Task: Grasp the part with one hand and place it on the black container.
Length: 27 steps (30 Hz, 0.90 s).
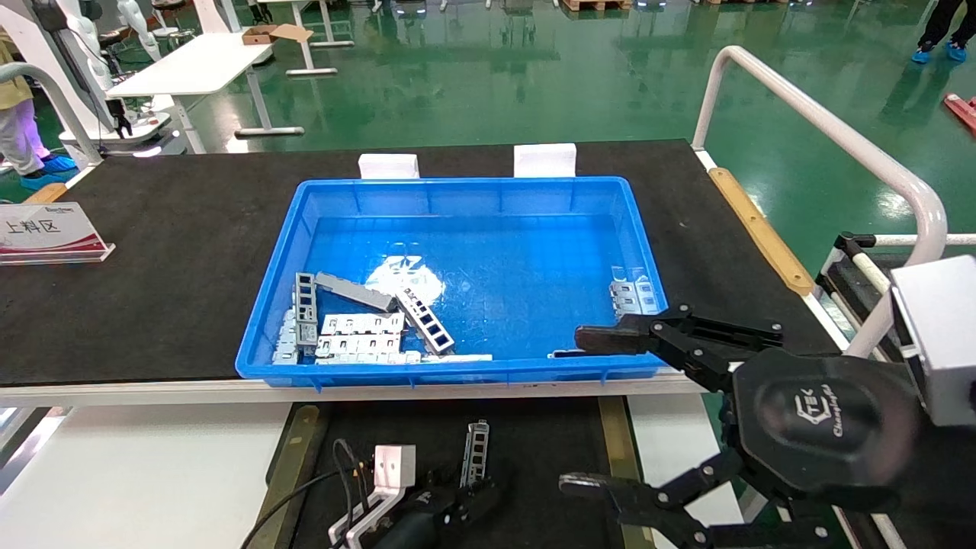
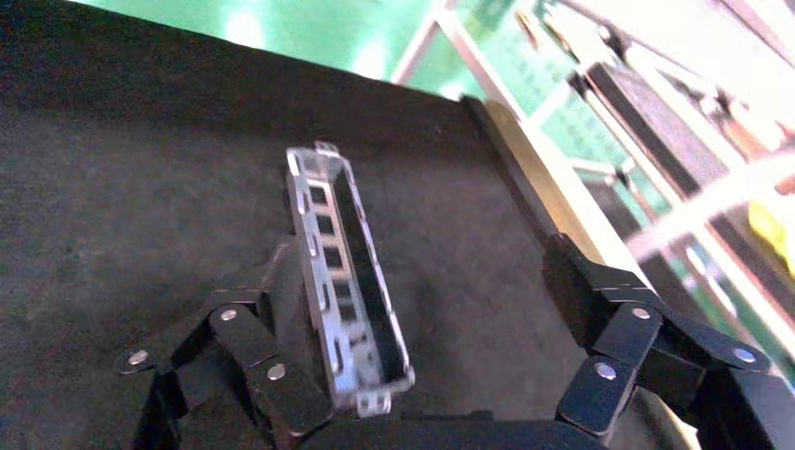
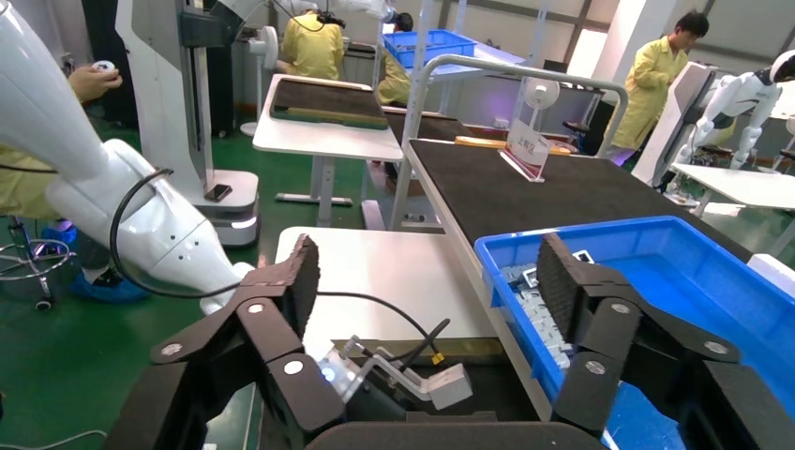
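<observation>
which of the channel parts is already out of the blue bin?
The part between the open fingers of the left gripper, over the black container. Every other one lies inside the blue bin. The right gripper holds nothing.

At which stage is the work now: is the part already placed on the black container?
Done: one part is out of the blue bin and lies on the black container. In hand: the left end effector is open around it, apparently just releasing. Left: withdraw that arm; more parts remain in the bin. The right end effector hovers open near the bin's corner.
</observation>
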### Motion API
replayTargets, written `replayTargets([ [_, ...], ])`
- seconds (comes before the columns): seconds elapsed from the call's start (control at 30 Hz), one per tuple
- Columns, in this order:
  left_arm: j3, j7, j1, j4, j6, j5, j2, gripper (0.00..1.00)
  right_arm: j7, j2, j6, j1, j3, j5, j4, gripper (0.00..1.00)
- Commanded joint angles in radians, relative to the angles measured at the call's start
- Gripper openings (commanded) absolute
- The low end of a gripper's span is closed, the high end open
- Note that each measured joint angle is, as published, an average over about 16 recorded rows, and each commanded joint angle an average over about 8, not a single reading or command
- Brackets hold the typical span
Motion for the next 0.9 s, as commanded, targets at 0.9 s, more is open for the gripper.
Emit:
replayTargets([
  [0.9, 0.257, -0.215, -0.167, -0.014, 0.532, 0.22, -0.308, 1.0, 0.0, 0.0, 0.0, 0.0, -0.001, 0.0, 0.0, 1.0],
])
